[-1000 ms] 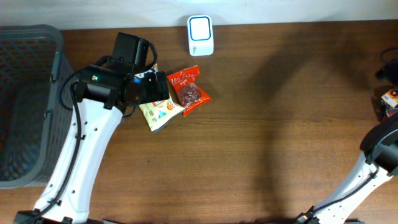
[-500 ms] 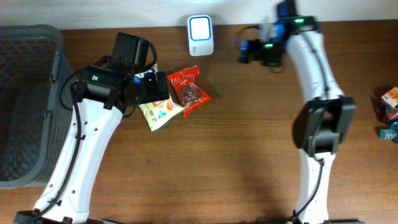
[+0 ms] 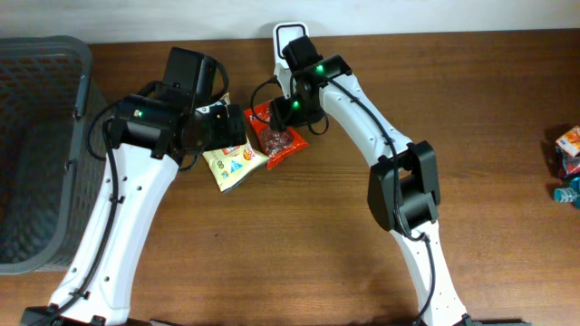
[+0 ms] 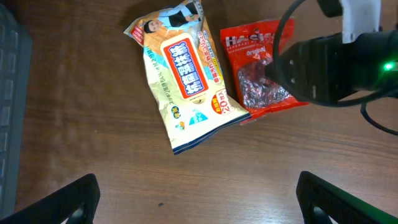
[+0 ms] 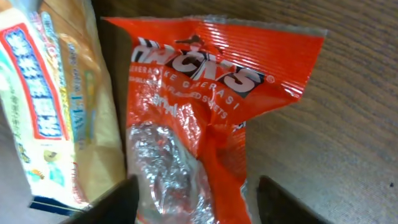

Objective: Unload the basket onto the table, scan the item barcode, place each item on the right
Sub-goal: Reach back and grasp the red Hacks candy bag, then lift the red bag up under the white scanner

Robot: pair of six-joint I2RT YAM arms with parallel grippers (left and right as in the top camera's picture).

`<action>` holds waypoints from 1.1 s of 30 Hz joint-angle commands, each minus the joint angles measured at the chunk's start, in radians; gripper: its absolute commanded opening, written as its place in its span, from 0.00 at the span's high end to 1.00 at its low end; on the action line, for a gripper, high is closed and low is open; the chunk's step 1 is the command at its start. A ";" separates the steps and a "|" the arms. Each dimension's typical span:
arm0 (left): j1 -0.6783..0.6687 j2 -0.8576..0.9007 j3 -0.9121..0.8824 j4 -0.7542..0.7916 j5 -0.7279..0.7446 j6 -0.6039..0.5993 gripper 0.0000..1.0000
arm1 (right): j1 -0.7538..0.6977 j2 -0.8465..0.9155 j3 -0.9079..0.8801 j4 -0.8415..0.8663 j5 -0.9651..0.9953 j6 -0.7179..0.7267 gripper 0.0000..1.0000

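Over the red sweet packet (image 5: pixel 199 124), at 6 o'clock from the scanner (image 3: pixel 281 34), the right gripper (image 5: pixel 202 196) stands spread astride it; the left gripper (image 4: pixel 199 200) is likewise spread. Grasp step: next, pinch and lift.

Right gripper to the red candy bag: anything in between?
Nothing visible. The right gripper hangs directly over the red candy bag, jaws open; the yellow pack lies beside it, not over it.
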 commanded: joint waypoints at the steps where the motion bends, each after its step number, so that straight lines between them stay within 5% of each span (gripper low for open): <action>1: 0.000 0.003 -0.004 0.002 -0.011 0.009 0.01 | 0.004 0.037 -0.011 -0.005 0.055 0.007 0.72; 6: -0.001 0.003 -0.004 0.002 -0.011 0.009 0.01 | -0.014 0.036 -0.011 -0.095 0.227 0.127 0.95; 13: 0.000 0.003 -0.004 0.001 -0.011 0.009 0.01 | -0.081 -0.010 -0.008 -0.275 0.384 0.127 0.95; 15: 0.000 0.003 -0.004 0.001 -0.011 0.009 0.01 | -0.099 -0.049 0.003 -0.316 0.460 0.127 0.78; 17: 0.000 0.003 -0.004 0.002 -0.011 0.009 0.01 | -0.111 -0.070 0.038 -0.359 0.459 0.127 0.42; 18: 0.000 0.003 -0.004 0.002 -0.011 0.009 0.01 | -0.111 -0.074 0.061 -0.385 0.448 0.127 0.35; 24: 0.000 0.003 -0.004 0.002 -0.011 0.009 0.01 | -0.083 -0.075 0.087 -0.374 0.205 0.124 0.30; 33: 0.000 0.003 -0.004 0.002 -0.011 0.009 0.01 | -0.034 -0.056 -0.025 -0.206 0.312 0.309 0.42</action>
